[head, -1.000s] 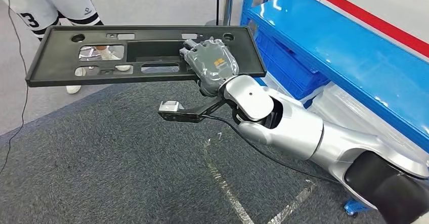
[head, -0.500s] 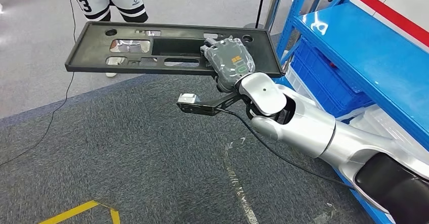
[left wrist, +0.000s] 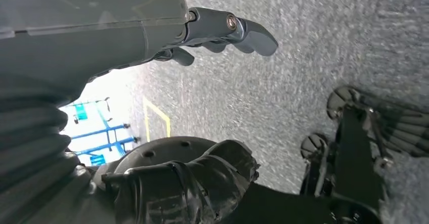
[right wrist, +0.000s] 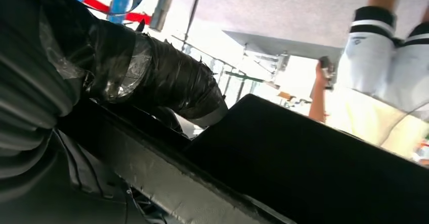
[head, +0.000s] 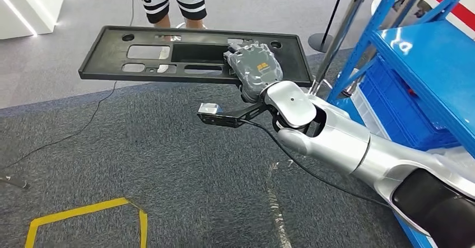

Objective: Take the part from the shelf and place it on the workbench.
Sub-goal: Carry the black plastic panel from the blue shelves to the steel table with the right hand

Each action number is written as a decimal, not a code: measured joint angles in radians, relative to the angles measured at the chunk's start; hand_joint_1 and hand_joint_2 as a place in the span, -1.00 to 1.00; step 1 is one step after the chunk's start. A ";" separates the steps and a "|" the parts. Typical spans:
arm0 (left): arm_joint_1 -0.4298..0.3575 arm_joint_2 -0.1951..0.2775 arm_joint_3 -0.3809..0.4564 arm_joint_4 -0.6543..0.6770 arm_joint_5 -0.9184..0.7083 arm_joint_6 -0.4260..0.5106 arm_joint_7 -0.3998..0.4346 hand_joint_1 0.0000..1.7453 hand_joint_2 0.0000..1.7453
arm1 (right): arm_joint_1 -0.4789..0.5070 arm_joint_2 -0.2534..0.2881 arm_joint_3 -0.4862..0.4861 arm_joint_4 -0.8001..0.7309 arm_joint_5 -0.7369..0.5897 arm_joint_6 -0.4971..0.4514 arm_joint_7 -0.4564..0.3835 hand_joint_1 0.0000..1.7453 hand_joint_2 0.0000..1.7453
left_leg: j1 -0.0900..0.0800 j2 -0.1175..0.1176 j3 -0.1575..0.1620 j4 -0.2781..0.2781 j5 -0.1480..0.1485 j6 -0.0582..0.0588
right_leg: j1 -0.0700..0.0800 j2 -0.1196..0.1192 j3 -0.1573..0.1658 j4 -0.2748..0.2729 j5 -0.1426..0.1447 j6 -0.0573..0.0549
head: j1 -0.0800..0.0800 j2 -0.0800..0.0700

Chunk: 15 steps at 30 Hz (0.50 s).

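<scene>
The right hand (head: 253, 69) grips the near edge of the long black part (head: 168, 55), holding it level in the air above the grey carpet (head: 140, 169), left of the blue shelf (head: 431, 63). The left wrist view shows the left hand (left wrist: 152, 37) holding nothing, fingers loosely apart. The right wrist view shows the part's underside, with the fingers hard to make out

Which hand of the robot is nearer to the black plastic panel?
Right. The right hand grips the black panel at its near edge. The left hand hangs over the grey carpet, fingers apart, away from the panel.
</scene>
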 joint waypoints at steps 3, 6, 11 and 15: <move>0.003 0.000 0.000 0.000 0.004 0.002 0.008 -1.00 1.00 | 0.001 0.001 0.000 0.003 0.000 0.000 -0.003 1.00 1.00 | 0.006 -0.032 -0.002 -0.009 0.009 0.019 | -0.004 0.014 -0.005 0.015 -0.016 0.013 | 0.000 0.000; 0.002 0.000 0.000 0.000 0.005 0.005 0.017 -1.00 1.00 | 0.003 0.000 0.000 0.005 0.000 0.001 -0.004 1.00 1.00 | 0.012 -0.061 0.000 -0.016 0.015 0.032 | -0.011 0.097 -0.076 0.169 -0.099 0.020 | 0.001 0.000; -0.001 0.000 0.000 0.000 0.005 0.006 0.018 -1.00 1.00 | 0.016 0.000 0.000 0.013 0.000 0.001 -0.008 1.00 1.00 | 0.016 -0.132 -0.001 -0.005 0.012 0.030 | -0.023 0.121 -0.106 0.194 -0.047 0.027 | 0.001 0.000; -0.002 0.000 0.000 0.000 0.004 0.001 0.015 -1.00 1.00 | 0.015 0.000 0.000 0.018 0.000 0.001 -0.010 1.00 1.00 | 0.023 -0.179 -0.024 0.014 0.009 0.009 | -0.036 0.196 -0.035 0.035 0.001 0.031 | 0.000 0.000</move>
